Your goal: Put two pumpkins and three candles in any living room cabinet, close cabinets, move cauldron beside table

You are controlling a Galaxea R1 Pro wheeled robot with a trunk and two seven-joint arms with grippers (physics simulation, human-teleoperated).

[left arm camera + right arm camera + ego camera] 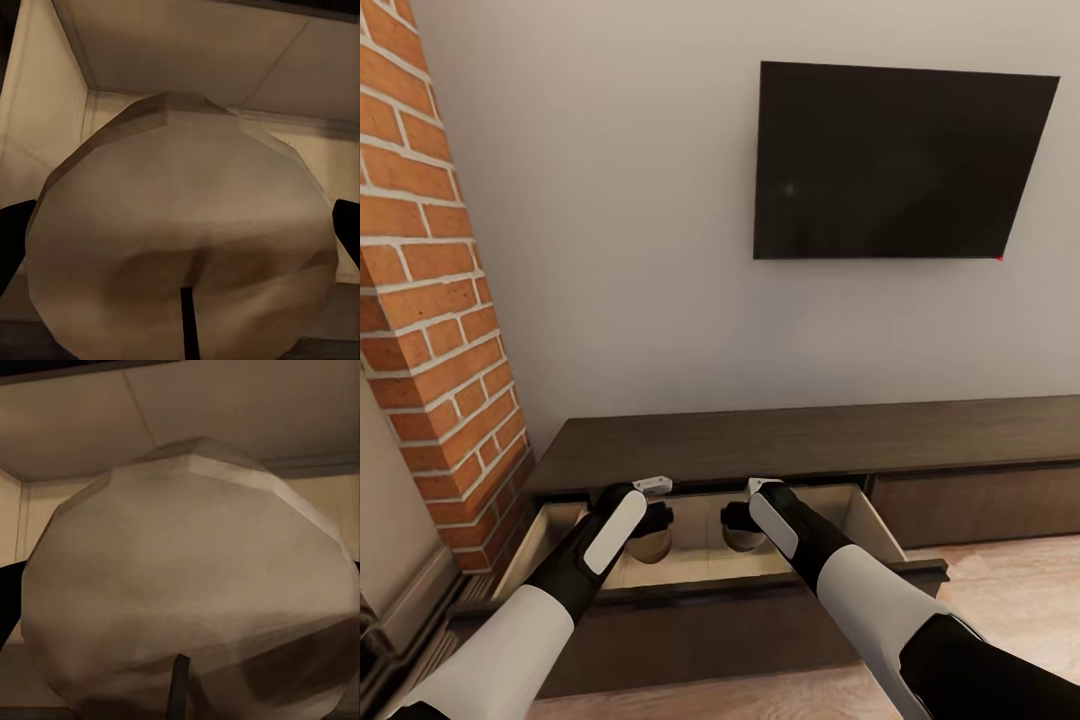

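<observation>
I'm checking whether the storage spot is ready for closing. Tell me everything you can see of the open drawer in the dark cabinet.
The open drawer of the long, low dark-brown wood cabinet is pulled out at the cabinet's end near the red brick chimney. Its inside is pale beige, with thin divider walls, behind a dark front panel. The left gripper and right gripper both reach down into it, each around a cream-beige candle: the left candle and the right candle. The drawer is not closed.

White forearm shells are joined to black wrists bearing white oval panels; each hand appears dark.
</observation>
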